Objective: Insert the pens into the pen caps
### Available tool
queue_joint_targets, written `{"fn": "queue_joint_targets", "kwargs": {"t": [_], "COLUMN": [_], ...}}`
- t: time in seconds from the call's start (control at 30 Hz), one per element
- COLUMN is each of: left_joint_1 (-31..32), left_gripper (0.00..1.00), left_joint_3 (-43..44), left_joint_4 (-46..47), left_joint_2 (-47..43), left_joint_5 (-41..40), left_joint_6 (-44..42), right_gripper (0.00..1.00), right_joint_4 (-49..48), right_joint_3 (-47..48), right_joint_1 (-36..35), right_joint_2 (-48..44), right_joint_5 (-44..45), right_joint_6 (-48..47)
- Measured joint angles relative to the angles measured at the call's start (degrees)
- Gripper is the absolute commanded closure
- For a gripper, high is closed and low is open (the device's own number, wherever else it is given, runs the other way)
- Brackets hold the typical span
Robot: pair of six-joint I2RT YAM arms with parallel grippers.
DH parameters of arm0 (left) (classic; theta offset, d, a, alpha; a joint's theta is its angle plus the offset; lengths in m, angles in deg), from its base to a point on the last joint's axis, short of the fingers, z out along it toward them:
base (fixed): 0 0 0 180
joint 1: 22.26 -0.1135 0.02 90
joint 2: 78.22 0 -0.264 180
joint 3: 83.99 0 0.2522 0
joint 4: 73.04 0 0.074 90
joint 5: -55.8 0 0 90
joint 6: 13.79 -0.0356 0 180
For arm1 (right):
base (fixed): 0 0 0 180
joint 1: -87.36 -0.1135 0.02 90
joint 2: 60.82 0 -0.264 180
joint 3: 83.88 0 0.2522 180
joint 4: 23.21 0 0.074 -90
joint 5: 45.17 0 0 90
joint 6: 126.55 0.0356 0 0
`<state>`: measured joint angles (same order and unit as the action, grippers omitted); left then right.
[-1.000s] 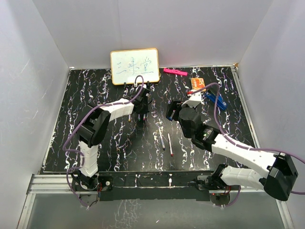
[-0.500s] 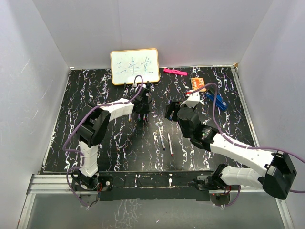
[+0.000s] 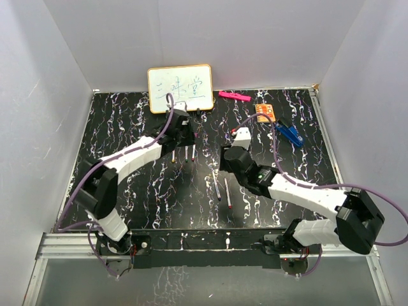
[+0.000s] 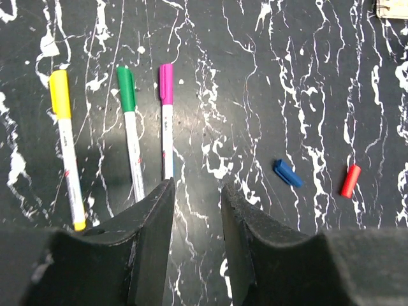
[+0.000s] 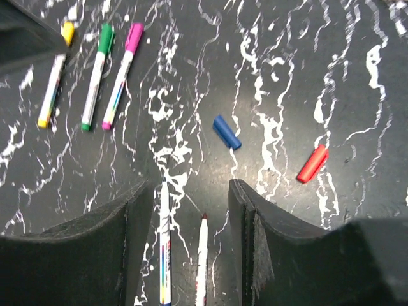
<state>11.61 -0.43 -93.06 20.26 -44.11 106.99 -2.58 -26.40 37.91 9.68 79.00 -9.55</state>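
Three capped pens, yellow (image 4: 60, 95), green (image 4: 126, 89) and pink (image 4: 166, 83), lie side by side on the table. My left gripper (image 4: 197, 191) hangs open over their tail ends with nothing between its fingers. A loose blue pen cap (image 4: 288, 173) and a red pen cap (image 4: 350, 180) lie to the right. Two uncapped pens (image 5: 164, 242) (image 5: 203, 255) lie parallel below my open right gripper (image 5: 191, 188), apart from its fingers. The blue cap (image 5: 227, 132) and red cap (image 5: 312, 163) lie just beyond it. From above, the left gripper (image 3: 187, 137) stands by the capped pens (image 3: 185, 155).
A small whiteboard (image 3: 180, 88) leans on the back wall. A pink marker (image 3: 234, 96), an orange card (image 3: 266, 112) and a blue stapler (image 3: 290, 132) lie at the back right. White walls close in the black marbled table (image 3: 127, 185).
My left gripper has opened, pulled back toward the whiteboard and left the pink-capped pen lying beside the other two. My right gripper has swung left and lower over the uncapped pens, jaws somewhat narrower.
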Motion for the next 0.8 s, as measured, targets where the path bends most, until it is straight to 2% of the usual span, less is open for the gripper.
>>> {"fn": "queue_joint_targets", "kwargs": {"t": [0.17, 0.47, 0.8], "left_joint_1": [0.0, 0.0, 0.11], "left_gripper": [0.66, 0.66, 0.67], "left_joint_3": [-7.76, -17.03, -23.17], "left_joint_4": [1.31, 2.32, 3.65], "left_joint_2": [-8.96, -16.28, -17.7], "left_joint_5": [-0.22, 1.49, 6.6], "left_joint_6": [0.37, 0.33, -0.22], "right_gripper": [0.64, 0.65, 0.65], "right_joint_4": [1.9, 1.95, 2.25], "right_joint_3": [-0.02, -0.46, 0.87], "right_joint_1": [0.0, -0.07, -1.18], "right_joint_2": [4.39, 9.57, 17.84], "right_joint_5": [-4.87, -12.68, -16.28], "right_joint_6": [0.26, 1.86, 1.9]}}
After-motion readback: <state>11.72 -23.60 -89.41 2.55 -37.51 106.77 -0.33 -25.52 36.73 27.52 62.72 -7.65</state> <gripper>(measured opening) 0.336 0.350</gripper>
